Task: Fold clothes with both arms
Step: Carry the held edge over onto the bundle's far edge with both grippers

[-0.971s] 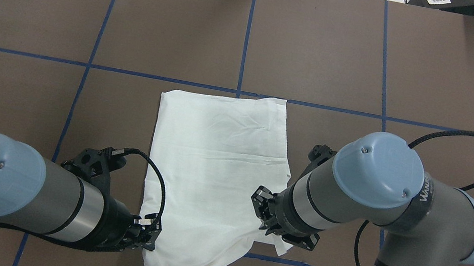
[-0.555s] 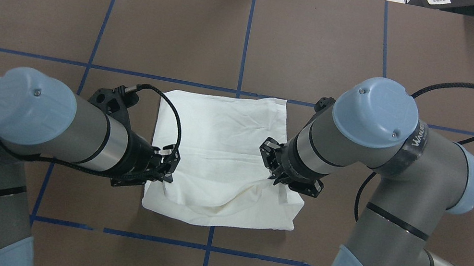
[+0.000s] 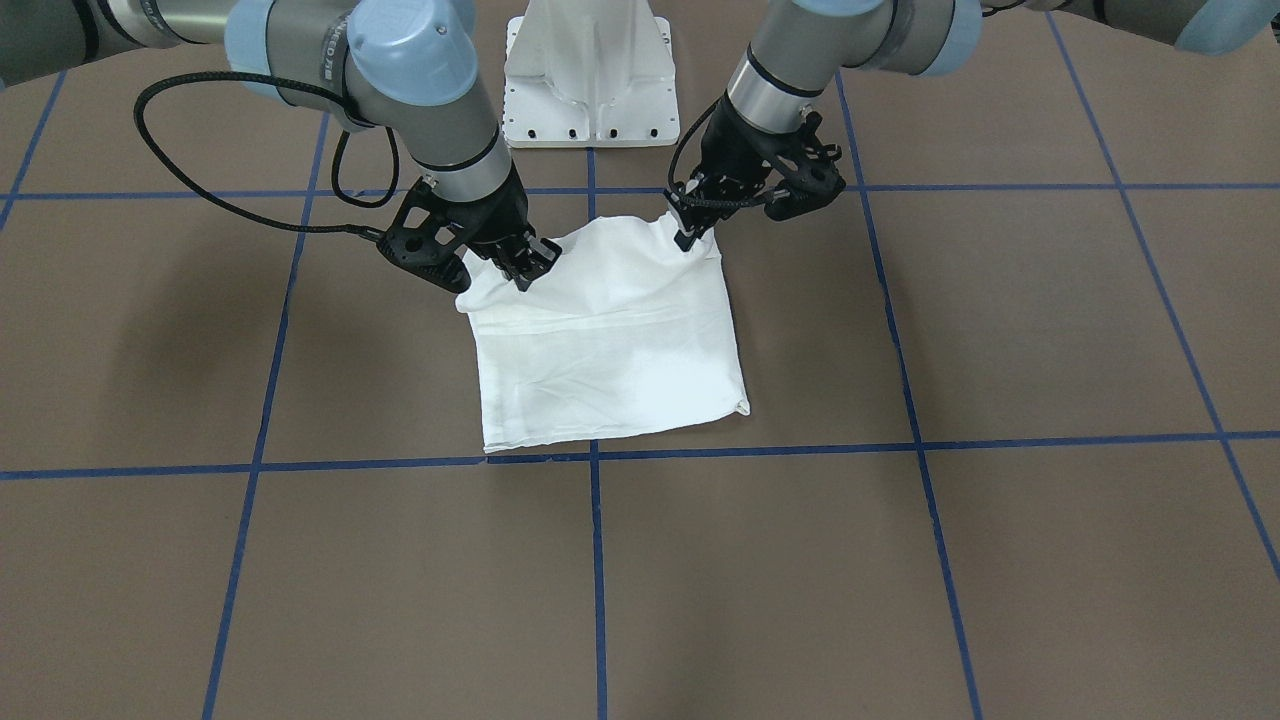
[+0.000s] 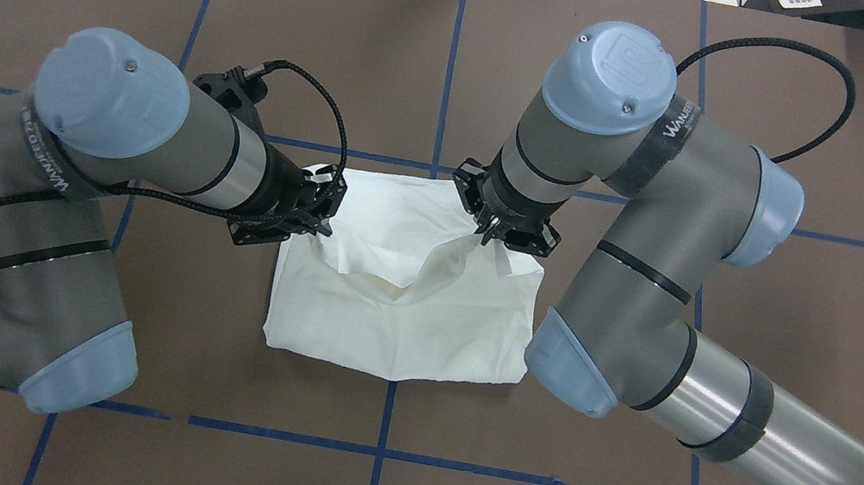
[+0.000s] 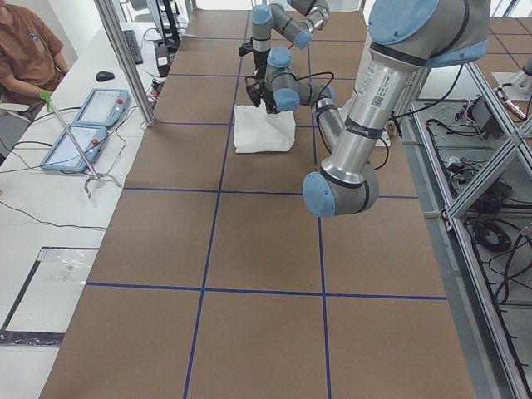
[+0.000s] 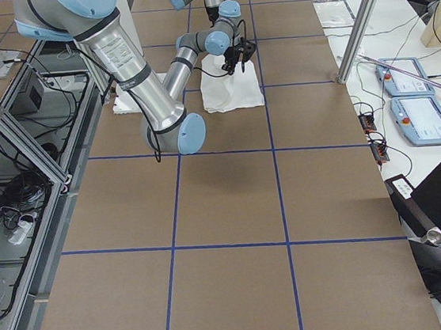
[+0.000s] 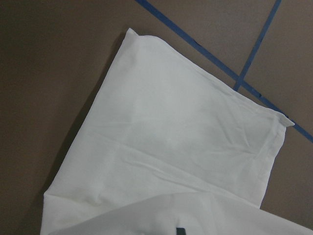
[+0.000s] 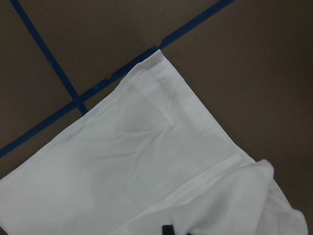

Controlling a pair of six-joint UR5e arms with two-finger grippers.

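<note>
The white shirt (image 4: 401,317) lies folded on the brown table, with no text or collar showing. Its near edge is lifted and doubled over toward the far edge. My left gripper (image 4: 323,214) is shut on the lifted left corner, and it shows on the right in the front-facing view (image 3: 688,238). My right gripper (image 4: 486,239) is shut on the lifted right corner, and it shows on the left in the front-facing view (image 3: 525,272). The cloth sags between them. Both wrist views show the flat lower layer of the shirt (image 7: 186,147) (image 8: 146,161) beneath.
The white metal pedestal (image 3: 590,70) stands at the robot's edge of the table, behind the shirt. Blue tape lines (image 4: 448,76) cross the brown table. An operator (image 5: 25,58) sits beyond the far edge beside control tablets (image 5: 83,125).
Both grippers have moved away from the robot, carrying the shirt's near edge up and over the rest. The visible shirt has become shorter front to back.
</note>
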